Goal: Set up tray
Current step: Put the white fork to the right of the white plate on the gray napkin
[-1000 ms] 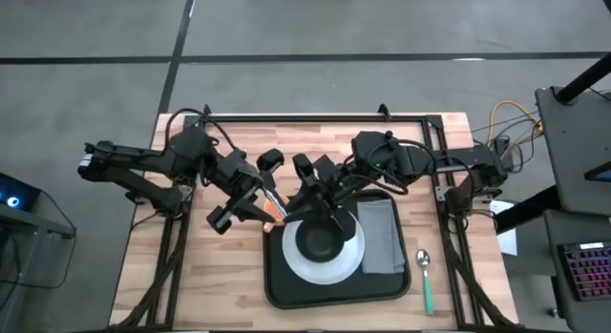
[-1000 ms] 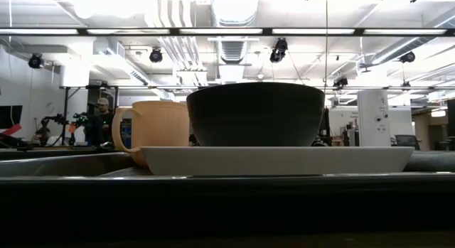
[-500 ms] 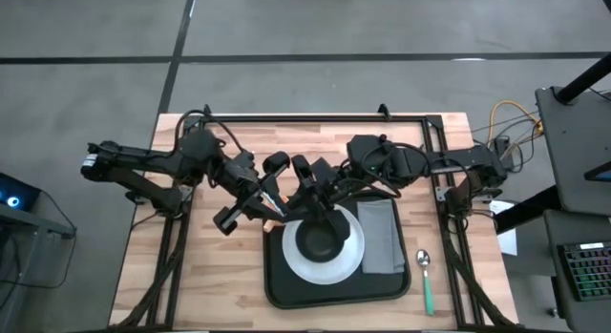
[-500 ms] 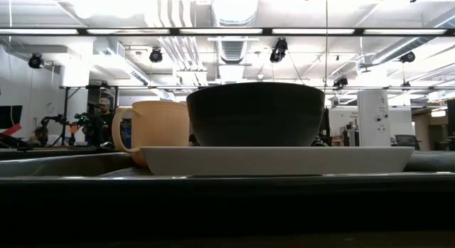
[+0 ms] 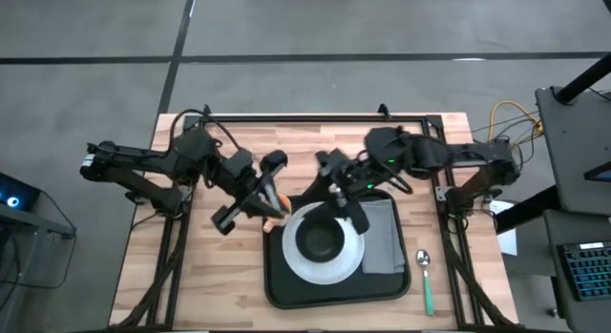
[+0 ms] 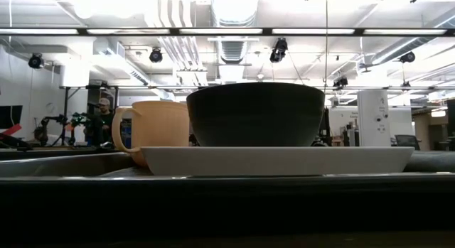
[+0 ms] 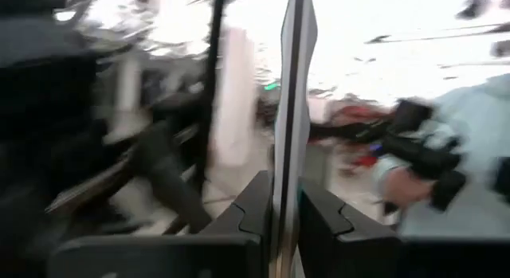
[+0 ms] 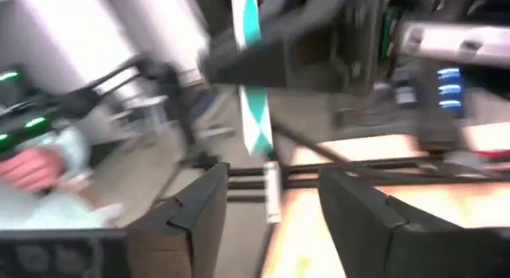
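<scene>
Tray holds a plate with a bowl on it (cloth alongside); left gripper pinches a thin utensil, right gripper spread, released.

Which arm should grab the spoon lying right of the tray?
Right. The spoon lies on its side, and the right gripper is open; the left gripper is shut on a thin utensil.

green-handled spoon on wooden table, person in background
</scene>
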